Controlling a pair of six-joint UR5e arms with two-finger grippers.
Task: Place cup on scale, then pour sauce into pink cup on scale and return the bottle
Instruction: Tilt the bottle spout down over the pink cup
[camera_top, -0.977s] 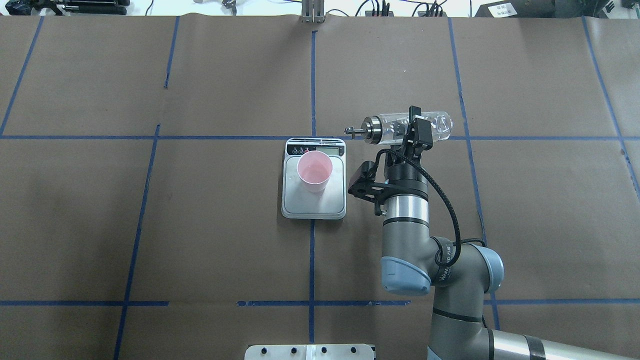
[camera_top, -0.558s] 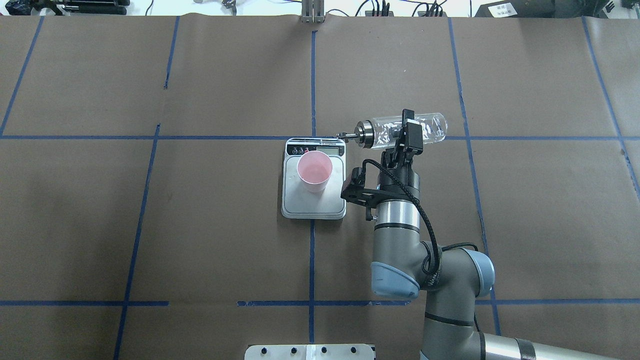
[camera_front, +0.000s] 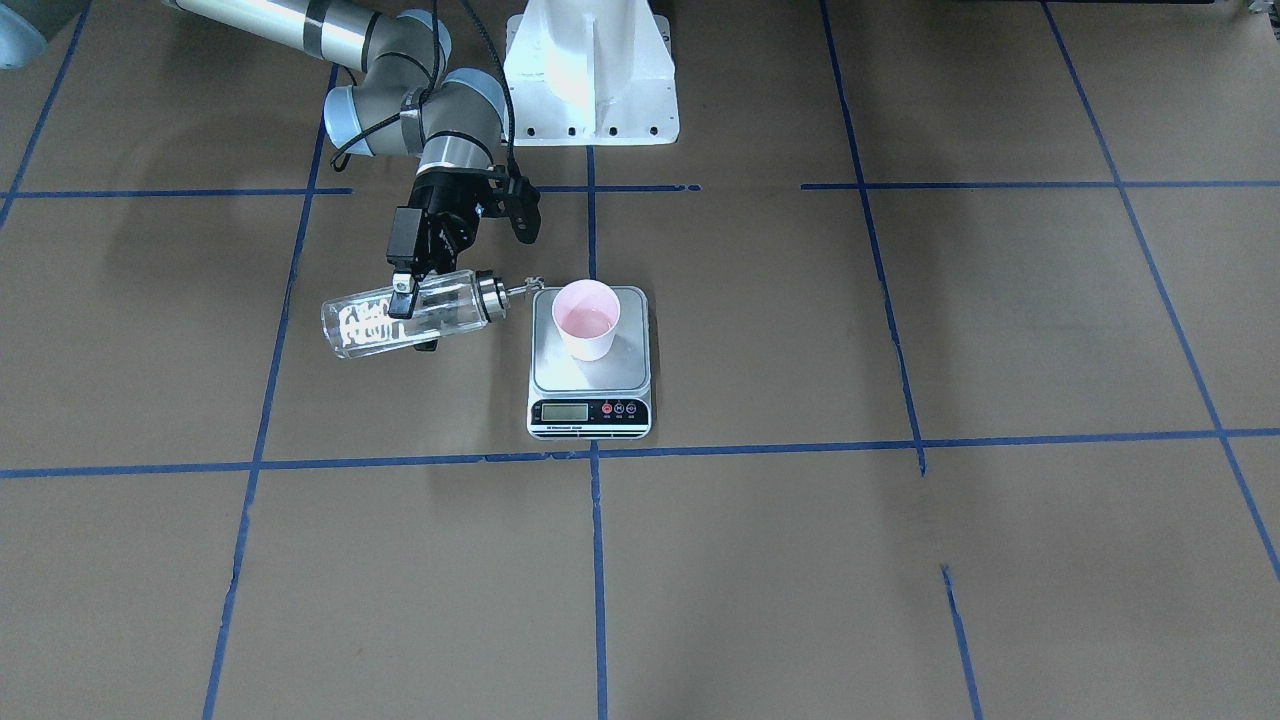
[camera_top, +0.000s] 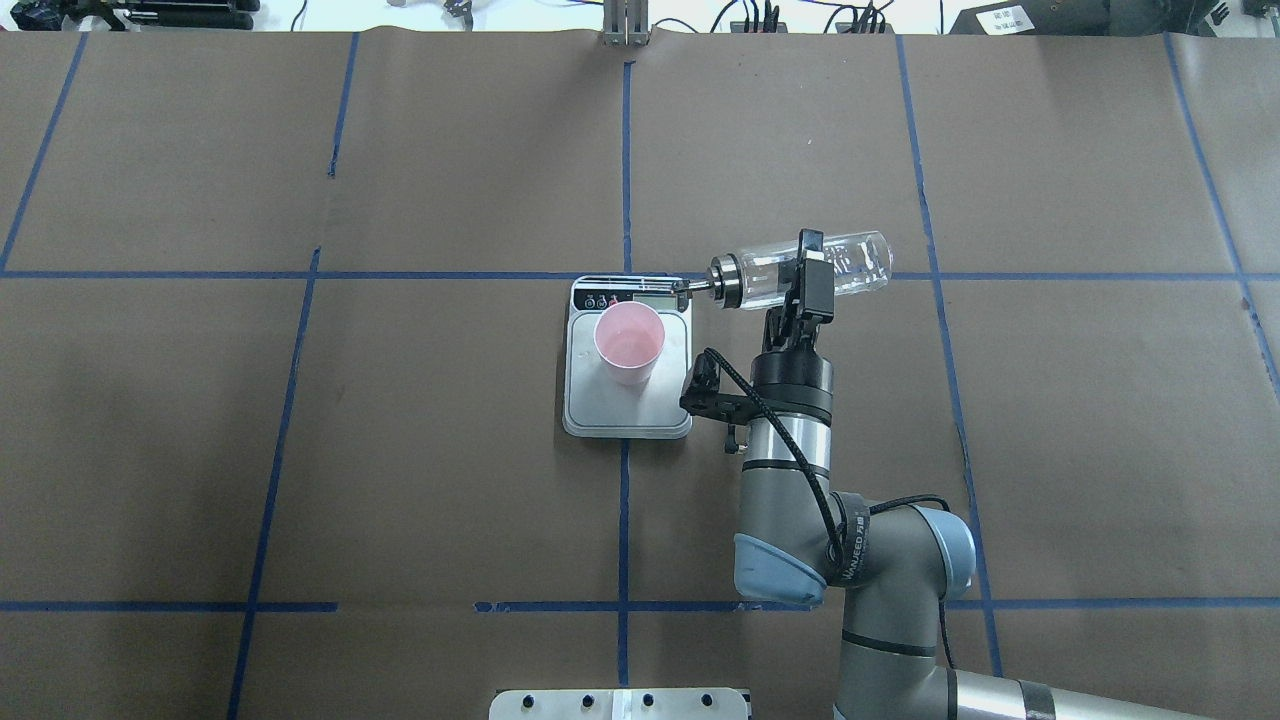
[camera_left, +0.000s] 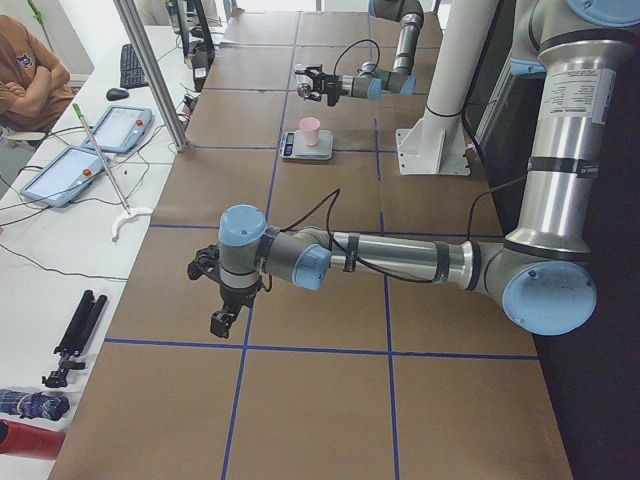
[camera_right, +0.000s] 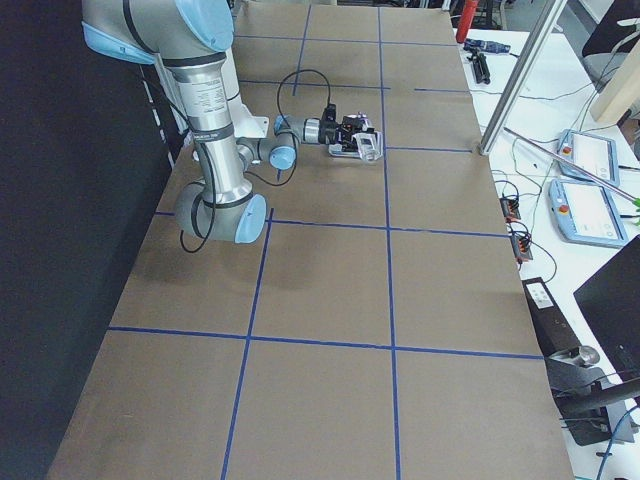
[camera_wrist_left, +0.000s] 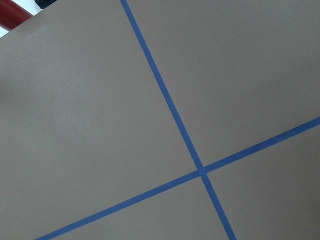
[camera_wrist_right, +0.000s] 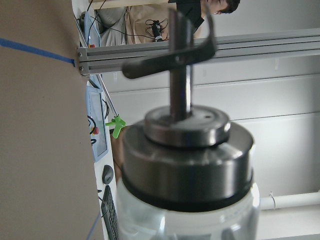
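bottle (camera_front: 455, 303): clear glass, shiny metal collar (camera_front: 490, 294) | scale (camera_front: 590, 372): metal top | table (camera_front: 900, 560): matt paper

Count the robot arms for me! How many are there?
2. The right arm is beside the scale that bears the cup; its right gripper clamps the bottle sideways. The left arm, with the left gripper, hangs over the table far off. None seems hidden.

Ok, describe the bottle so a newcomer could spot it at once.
Find the silver scale near the middle of the brown-papered table, with the pink cup on it. Just beside the scale's display end, the right gripper holds the bottle tipped almost level. It is the only clear glass thing, with a silver collar and thin spout aimed toward the scale.
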